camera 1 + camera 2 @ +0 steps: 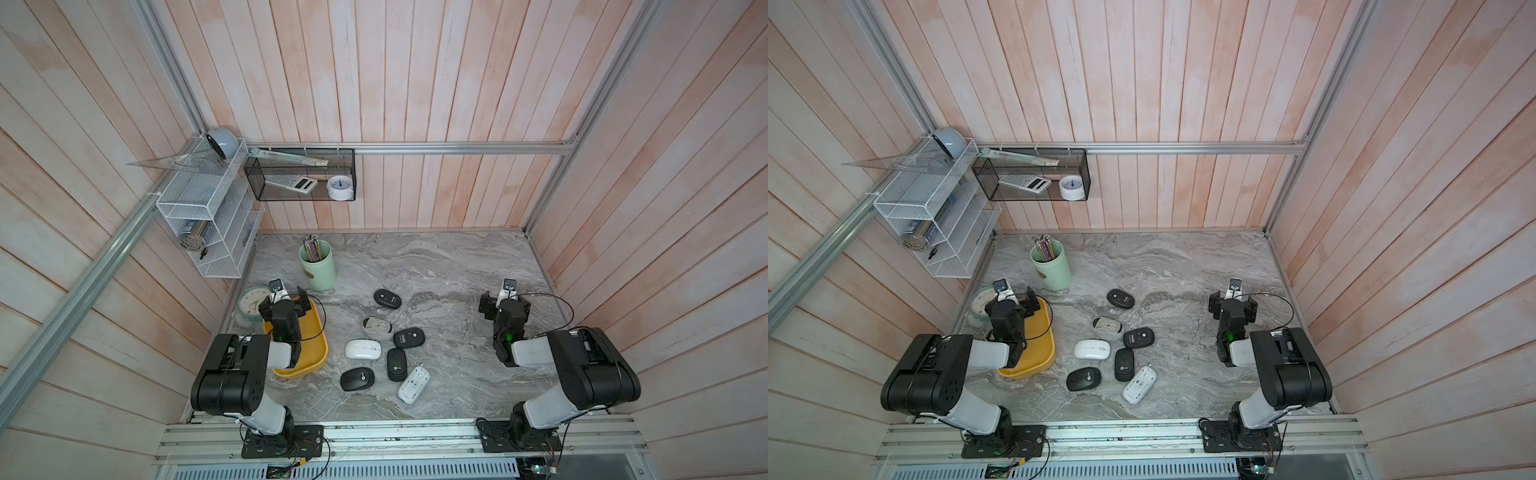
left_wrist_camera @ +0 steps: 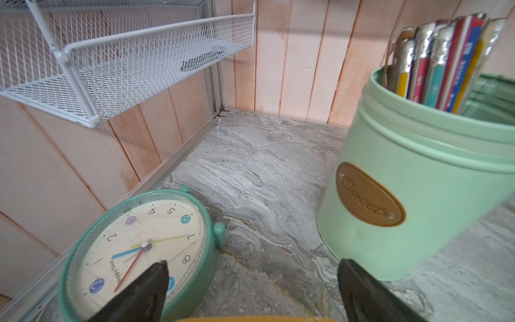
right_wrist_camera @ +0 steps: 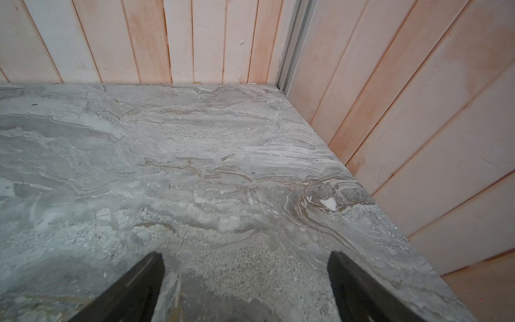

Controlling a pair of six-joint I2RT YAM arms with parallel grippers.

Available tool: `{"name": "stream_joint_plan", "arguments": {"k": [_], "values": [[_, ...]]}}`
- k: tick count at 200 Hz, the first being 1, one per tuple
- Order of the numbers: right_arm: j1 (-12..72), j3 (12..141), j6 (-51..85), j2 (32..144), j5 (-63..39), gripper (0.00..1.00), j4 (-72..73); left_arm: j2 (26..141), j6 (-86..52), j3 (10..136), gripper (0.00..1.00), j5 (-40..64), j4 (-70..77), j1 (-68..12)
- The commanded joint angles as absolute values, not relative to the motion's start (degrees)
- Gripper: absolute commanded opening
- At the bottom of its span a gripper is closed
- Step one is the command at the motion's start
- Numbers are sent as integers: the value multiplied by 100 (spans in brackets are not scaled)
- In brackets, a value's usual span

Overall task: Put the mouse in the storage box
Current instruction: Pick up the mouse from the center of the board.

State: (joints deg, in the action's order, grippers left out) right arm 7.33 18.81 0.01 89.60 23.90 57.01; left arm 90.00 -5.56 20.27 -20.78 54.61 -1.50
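Observation:
Several mice lie in a loose cluster mid-table in both top views: black ones such as the far black mouse (image 1: 387, 298) (image 1: 1120, 298), and a white mouse (image 1: 363, 349) (image 1: 1092, 349). No gripper touches any of them. The mustard-yellow storage box (image 1: 316, 353) (image 1: 1040, 349) sits at the left, partly under my left arm; only its rim (image 2: 250, 319) shows in the left wrist view. My left gripper (image 1: 285, 302) (image 1: 1011, 302) (image 2: 253, 263) hangs open and empty over the box's far end. My right gripper (image 1: 504, 301) (image 1: 1233, 303) (image 3: 245, 255) is open and empty over bare marble at the right.
A mint pencil cup (image 1: 318, 264) (image 2: 404, 178) and a teal clock (image 1: 253, 303) (image 2: 139, 251) stand just beyond the box. A white wire rack (image 1: 208, 220) and a black mesh basket (image 1: 301, 174) hang on the walls. Wooden walls close in three sides.

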Motion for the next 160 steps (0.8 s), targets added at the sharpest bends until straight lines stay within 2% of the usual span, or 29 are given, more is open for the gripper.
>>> {"name": "stream_joint_plan", "arguments": {"k": [1, 121, 144, 160], "values": [[703, 1969, 82, 9018, 2406, 98, 5784, 8943, -557, 2083, 100, -2001, 5414, -126], [708, 1969, 83, 9015, 2412, 98, 5794, 8945, -554, 2084, 100, -1985, 5414, -123], [794, 1780, -45, 9058, 2396, 98, 6200, 8936, -448, 2014, 100, -1752, 5535, -138], [874, 1552, -173, 9108, 2335, 98, 6668, 8924, -215, 1677, 100, -1462, 6205, -237]]}}
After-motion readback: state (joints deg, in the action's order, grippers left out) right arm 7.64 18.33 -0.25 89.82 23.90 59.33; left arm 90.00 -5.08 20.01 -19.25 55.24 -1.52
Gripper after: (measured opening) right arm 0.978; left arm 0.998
